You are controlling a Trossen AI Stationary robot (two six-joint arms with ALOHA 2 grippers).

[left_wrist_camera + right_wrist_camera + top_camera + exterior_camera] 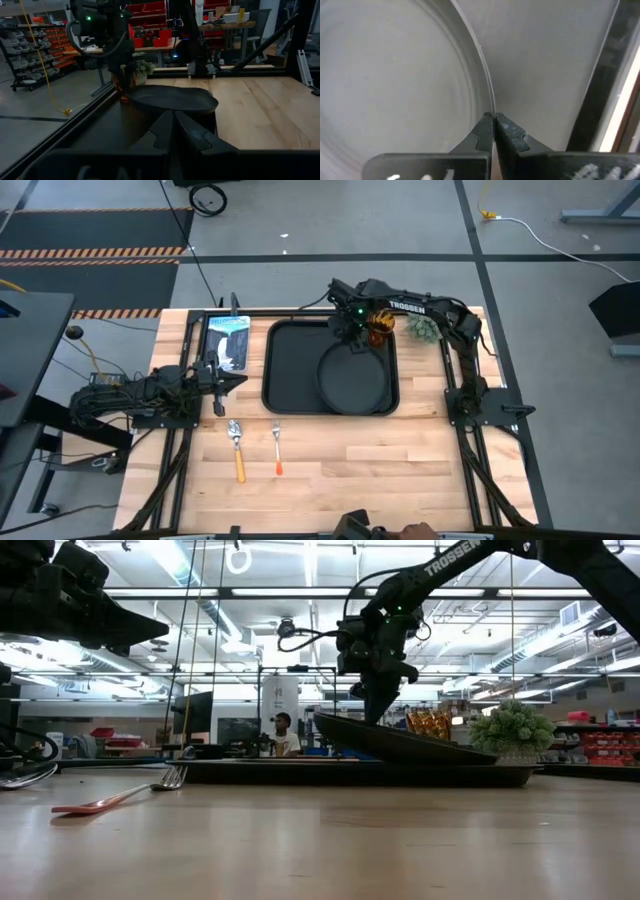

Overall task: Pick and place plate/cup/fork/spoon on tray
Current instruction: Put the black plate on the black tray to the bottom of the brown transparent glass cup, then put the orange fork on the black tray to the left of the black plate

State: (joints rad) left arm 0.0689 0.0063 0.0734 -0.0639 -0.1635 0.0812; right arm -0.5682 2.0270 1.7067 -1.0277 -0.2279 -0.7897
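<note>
The round black plate lies tilted in the right half of the black tray. My right gripper is shut on its far rim, as the right wrist view shows. The amber cup stands in the tray's far right corner, next to a green plant. The spoon and the fork lie side by side on the table near the tray's near left corner. My left gripper is shut and empty, left of the tray. My right gripper pinches the plate's raised rim at its far side between its two fingertips, one finger inside the rim and one outside. The fingers come from above, pointing down. The held side is raised; the opposite side rests on the tray.
A flat blue and white item lies at the table's far left, beside the tray. The left half of the tray floor is bare. Bare wood stretches along the table's near right part.
</note>
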